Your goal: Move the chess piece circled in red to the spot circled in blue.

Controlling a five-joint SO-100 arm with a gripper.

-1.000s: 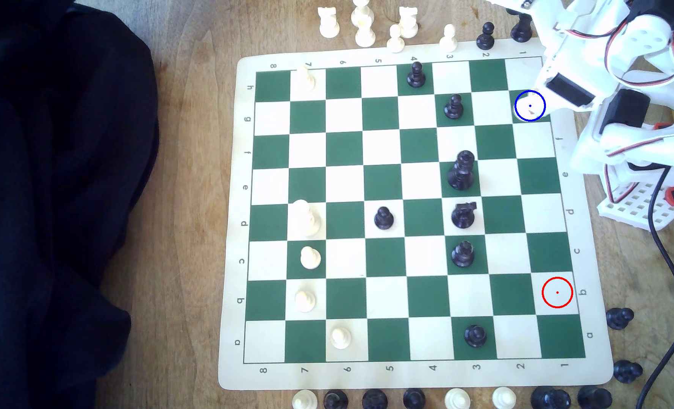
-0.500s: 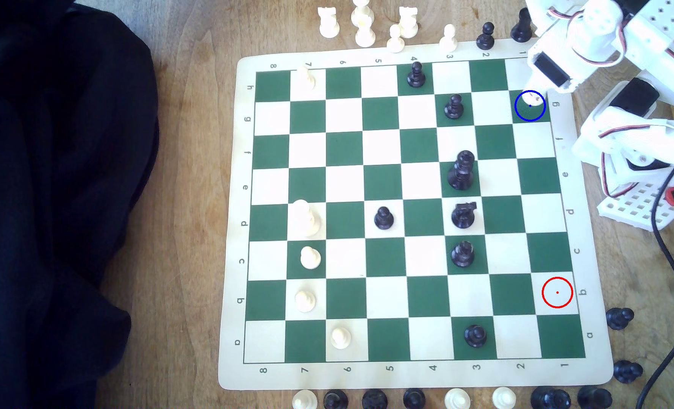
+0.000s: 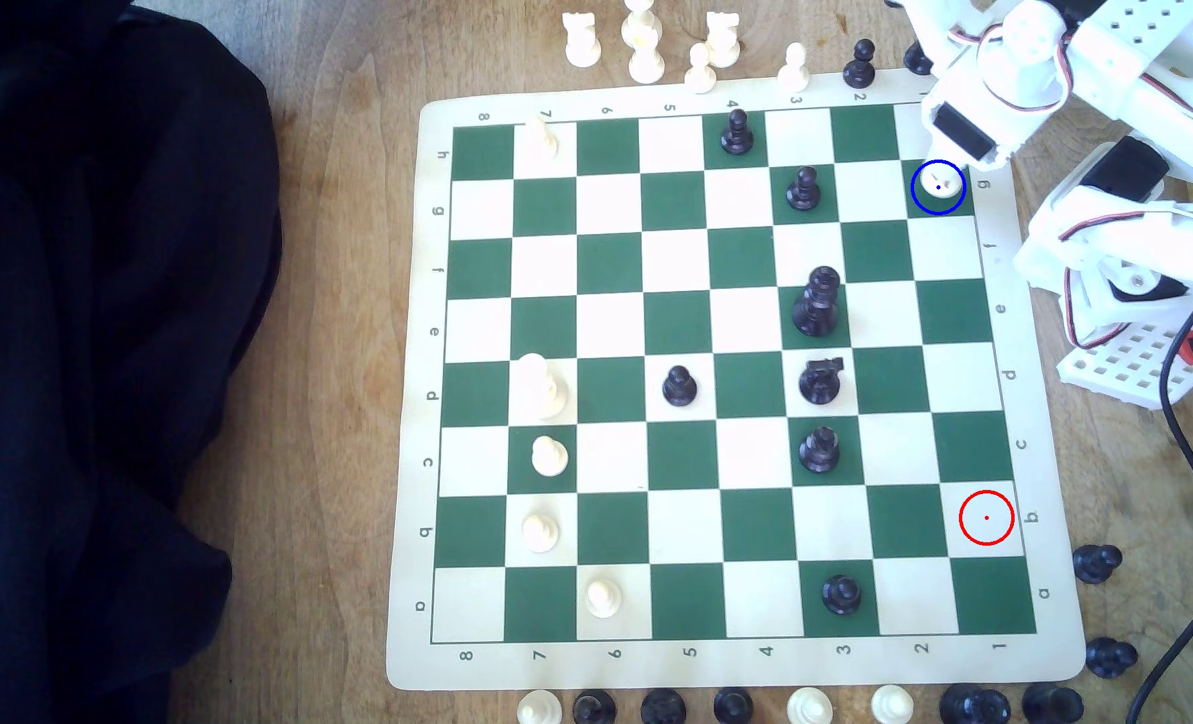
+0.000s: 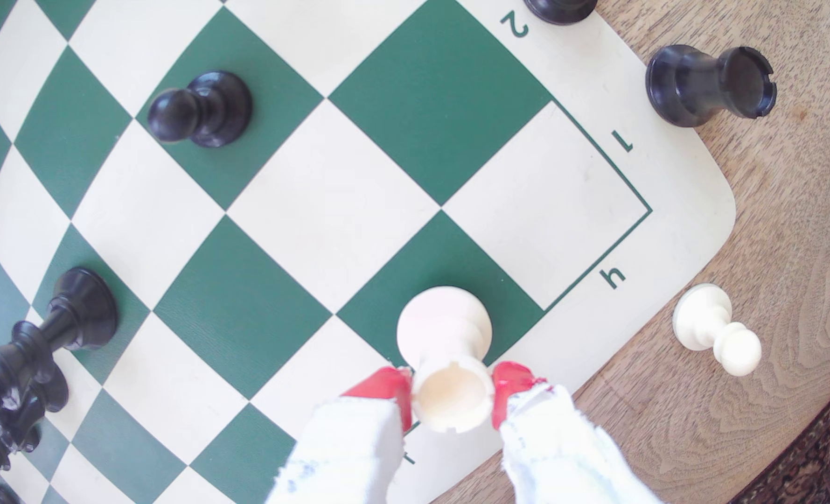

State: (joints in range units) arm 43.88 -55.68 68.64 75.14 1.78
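Red-tipped fingers [image 4: 386,387] of the gripper [image 4: 451,400] sit on either side of the chess piece [image 4: 444,334], pressed against its crenellated top, so the jaws look closed on the piece rather than let go of it. That cream piece stands upright with its round base on a dark green square at the board's edge, next to the corner square by the "h" and "1" labels. From the exterior view, the same piece [image 3: 940,182] lies inside the blue ring marking the spot [image 3: 956,207], while the red-ringed white square [image 3: 986,517] near the exterior view's lower right holds nothing. Transport therefore seems done — the piece appears to be resting on its target. What remains, as I judge it, is to open the jaws and lift away cleanly without tipping the piece — whether the base is fully seated on the chessboard [image 3: 747,668] is hard to confirm.
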